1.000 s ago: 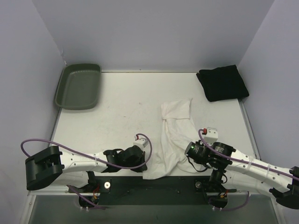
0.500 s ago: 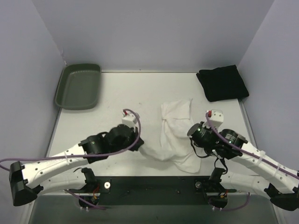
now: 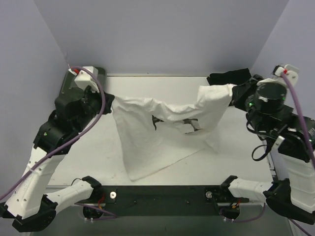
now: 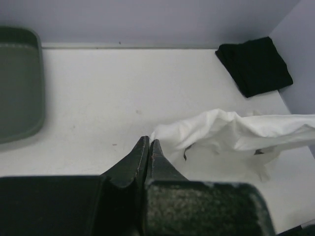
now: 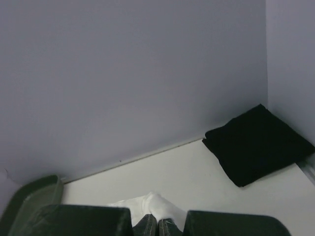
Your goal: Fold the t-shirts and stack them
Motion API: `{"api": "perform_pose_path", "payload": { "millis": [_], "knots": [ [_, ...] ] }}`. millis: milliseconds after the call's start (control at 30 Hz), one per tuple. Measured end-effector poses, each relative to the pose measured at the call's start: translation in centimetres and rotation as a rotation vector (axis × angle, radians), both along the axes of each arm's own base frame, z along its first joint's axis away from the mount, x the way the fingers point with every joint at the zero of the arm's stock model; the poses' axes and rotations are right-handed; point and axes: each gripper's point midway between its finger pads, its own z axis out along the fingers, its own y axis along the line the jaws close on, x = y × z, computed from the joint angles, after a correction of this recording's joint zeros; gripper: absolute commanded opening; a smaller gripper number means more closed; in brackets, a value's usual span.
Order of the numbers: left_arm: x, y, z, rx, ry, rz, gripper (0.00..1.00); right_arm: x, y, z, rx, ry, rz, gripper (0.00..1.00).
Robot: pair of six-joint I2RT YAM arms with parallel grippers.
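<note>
The white t-shirt (image 3: 147, 132) hangs stretched in the air between my two grippers, its lower end draped on the table. My left gripper (image 3: 109, 101) is shut on its left corner, raised near the tray; in the left wrist view the shut tips (image 4: 149, 142) pinch white cloth (image 4: 231, 130). My right gripper (image 3: 235, 92) is shut on the right corner, raised at the back right; white cloth (image 5: 160, 206) bulges above its shut tips (image 5: 157, 223). The black t-shirt (image 3: 231, 78) lies folded at the back right corner, partly hidden behind my right arm; it also shows in both wrist views (image 4: 256, 64) (image 5: 258, 145).
A dark green tray (image 3: 66, 86) sits at the back left, mostly hidden by my left arm; it also shows in the left wrist view (image 4: 17, 88). Lilac walls enclose the table on three sides. A black base rail (image 3: 167, 194) runs along the near edge.
Both arms have risen and swung apart toward the back corners, lifting the white t-shirt off the table and spreading it out between them.
</note>
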Motion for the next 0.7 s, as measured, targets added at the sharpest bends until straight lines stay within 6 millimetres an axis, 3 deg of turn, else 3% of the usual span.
{"api": "perform_pose_path", "payload": {
  "millis": [100, 133, 200, 267, 367, 533, 700],
  "knots": [
    [0.1, 1.5, 5.5, 0.002, -0.108, 0.027, 0.00, -1.1, -1.2, 4.7, 0.043, -0.117, 0.010, 0.00],
    [-0.5, 2.6, 10.5, -0.017, -0.225, 0.045, 0.00, -2.7, -2.7, 9.5, 0.103, -0.246, 0.011, 0.00],
    [-1.1, 3.1, 11.6, -0.009, -0.246, 0.049, 0.00, -3.4, -3.4, 10.6, 0.117, -0.277, 0.013, 0.00],
    [-2.1, 3.9, 14.3, -0.021, -0.301, 0.056, 0.00, -4.8, -4.3, 12.3, 0.153, -0.332, 0.020, 0.00],
    [-4.1, 5.1, 17.3, -0.061, -0.386, 0.061, 0.00, -6.5, -5.3, 13.1, 0.175, -0.372, 0.043, 0.00],
    [-7.3, 7.0, 19.2, -0.089, -0.465, 0.062, 0.00, -8.1, -4.9, 13.1, 0.182, -0.394, 0.136, 0.00],
    [-10.1, 8.5, 20.9, -0.134, -0.538, 0.056, 0.00, -9.7, -3.4, 14.5, 0.209, -0.439, 0.274, 0.00]
  ]
}}
